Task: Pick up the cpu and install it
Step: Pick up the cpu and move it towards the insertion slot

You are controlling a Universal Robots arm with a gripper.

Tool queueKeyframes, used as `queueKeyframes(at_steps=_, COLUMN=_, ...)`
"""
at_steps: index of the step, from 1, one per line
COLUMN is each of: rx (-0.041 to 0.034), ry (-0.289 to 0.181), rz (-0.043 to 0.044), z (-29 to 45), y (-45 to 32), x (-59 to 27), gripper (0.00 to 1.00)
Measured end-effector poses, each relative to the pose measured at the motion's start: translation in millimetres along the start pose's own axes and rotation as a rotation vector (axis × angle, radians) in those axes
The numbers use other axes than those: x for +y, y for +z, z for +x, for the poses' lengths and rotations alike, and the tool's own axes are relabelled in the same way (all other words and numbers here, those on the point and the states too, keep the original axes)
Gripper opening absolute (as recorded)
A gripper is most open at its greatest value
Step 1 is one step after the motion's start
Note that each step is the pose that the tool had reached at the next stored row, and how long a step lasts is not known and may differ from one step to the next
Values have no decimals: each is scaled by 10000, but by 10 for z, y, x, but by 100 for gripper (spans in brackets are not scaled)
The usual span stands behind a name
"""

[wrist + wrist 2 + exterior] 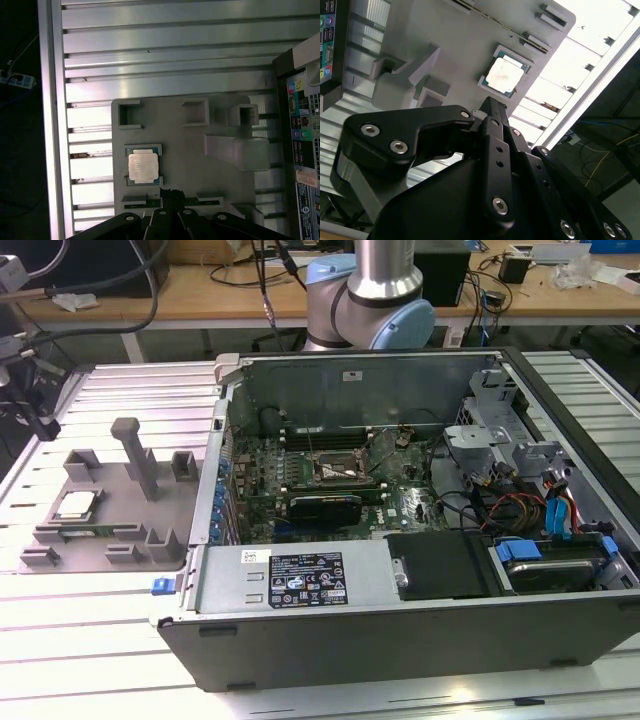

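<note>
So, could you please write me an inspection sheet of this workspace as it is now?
Surface: slatted metal table, bearing a grey tray and an open case.
Job's things: cpu lies in a tray recess; socket in the case.
Clutter: white scraps on the bench.
Grippers: gripper shut, empty, above the tray near the cpu.
Cables: loose wires inside the case.
Surroundings: arm behind the case.

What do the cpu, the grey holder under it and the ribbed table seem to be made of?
The cpu: metal lid, shiny silver, reflecting light, on a thin greenish board rim. The grey holder: probably plastic, matte and uniform, with molded blocks. The ribbed table: likely aluminium, bright brushed slats with glare.
</note>
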State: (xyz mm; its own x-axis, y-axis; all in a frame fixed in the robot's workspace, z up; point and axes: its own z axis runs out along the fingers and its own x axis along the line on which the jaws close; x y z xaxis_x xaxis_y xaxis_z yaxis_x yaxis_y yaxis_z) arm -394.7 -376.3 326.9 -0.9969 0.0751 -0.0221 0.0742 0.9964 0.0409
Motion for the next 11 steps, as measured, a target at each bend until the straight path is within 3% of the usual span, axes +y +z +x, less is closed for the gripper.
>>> queueKeyframes(at_steps=4, rx=0, ry=2, rz=0, z=27, y=85, x=-5, gripper=11)
queueKeyframes(at_steps=11, rx=0, ry=1, rz=1, z=140, y=259, x=-60, gripper=11)
